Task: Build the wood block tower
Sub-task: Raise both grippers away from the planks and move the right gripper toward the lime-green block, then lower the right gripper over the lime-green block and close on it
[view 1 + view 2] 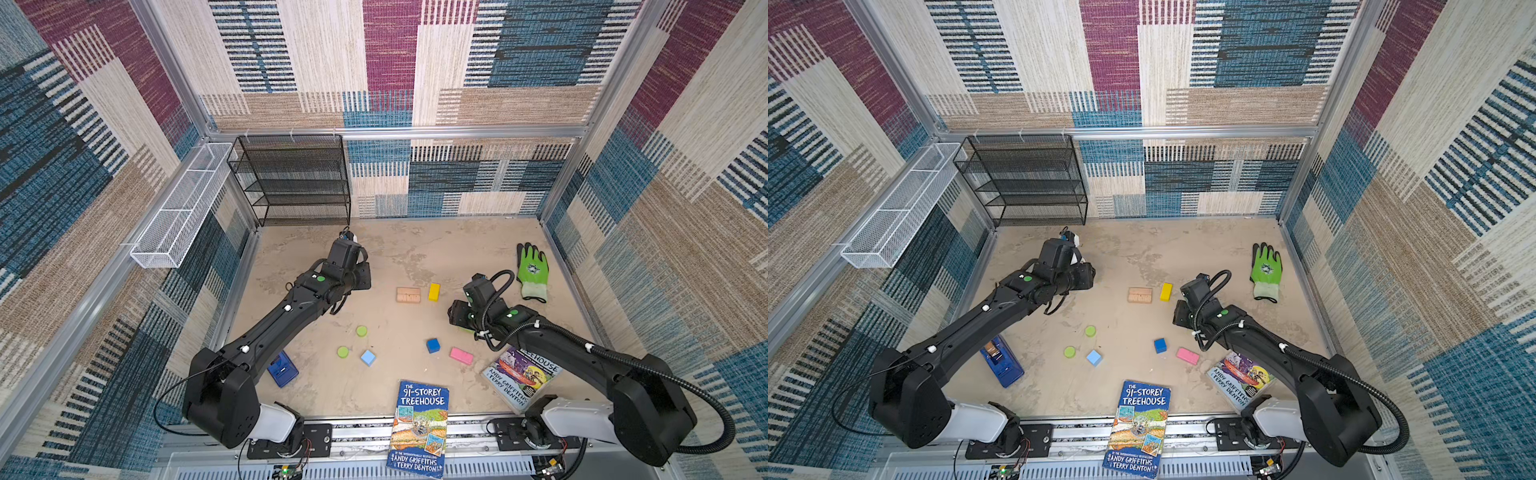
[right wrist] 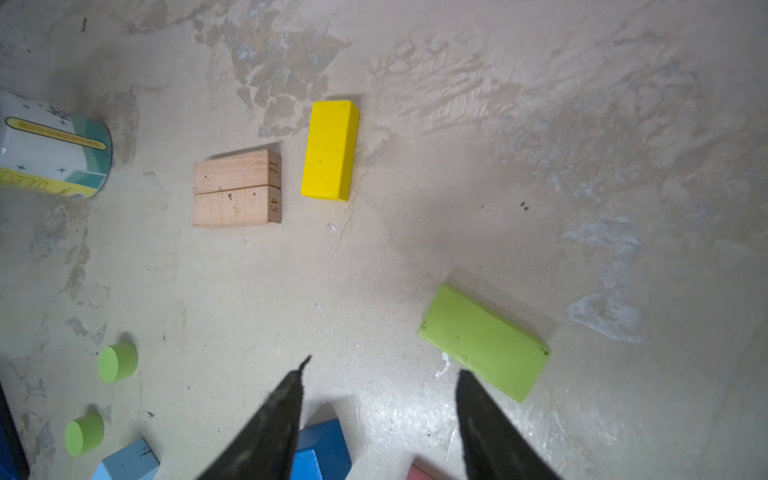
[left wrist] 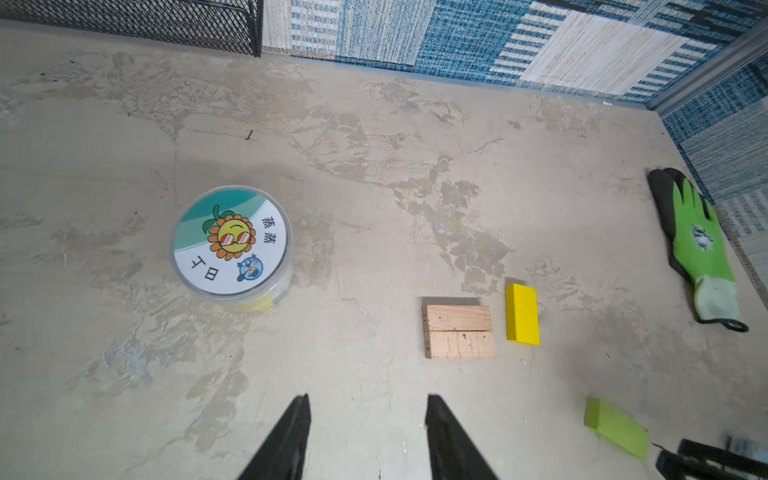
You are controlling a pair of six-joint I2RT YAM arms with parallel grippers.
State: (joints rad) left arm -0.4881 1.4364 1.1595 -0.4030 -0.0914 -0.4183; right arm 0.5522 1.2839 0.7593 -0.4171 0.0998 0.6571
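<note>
**Left gripper** (image 3: pixel 369 399): fingers parted over the bare tabletop (image 3: pixel 374 208), nothing between them.

**Right gripper** (image 2: pixel 384 368): fingers likewise parted and empty. One fingertip sits near the edge of the lime oblong (image 2: pixel 484 343); whether they touch cannot be told.

**Dial:** clock directions are read in the top views, with 12 o'clock toward the back wall. The dial is centred on the two tan bars (image 1: pixel 408 294), which lie flat, side by side and touching.

**Arms:** the left arm (image 1: pixel 291 309) reaches in at 10 o'clock, the right arm (image 1: pixel 552 336) at 4 o'clock.

**Blocks**, every one resting directly on the tabletop:
- yellow oblong (image 1: pixel 434 291) at 3 o'clock, just beside the bars but apart
- lime round piece (image 1: pixel 361 331) and second lime round piece (image 1: pixel 343 352), toward 8 o'clock
- light-blue cube (image 1: pixel 368 357) at 7 o'clock
- dark-blue cube (image 1: pixel 433 345) and pink oblong (image 1: pixel 461 356), toward 5 o'clock

**Other items:**
- round tin (image 3: pixel 231 241), upright in the left wrist view, well apart from the bars
- green glove (image 1: pixel 532 270), between 2 and 3 o'clock
- Treehouse book (image 1: pixel 419 428) at 6 o'clock, on the front edge
- dark-blue case (image 1: pixel 282 369) at 8 o'clock, partly under the left arm
</note>
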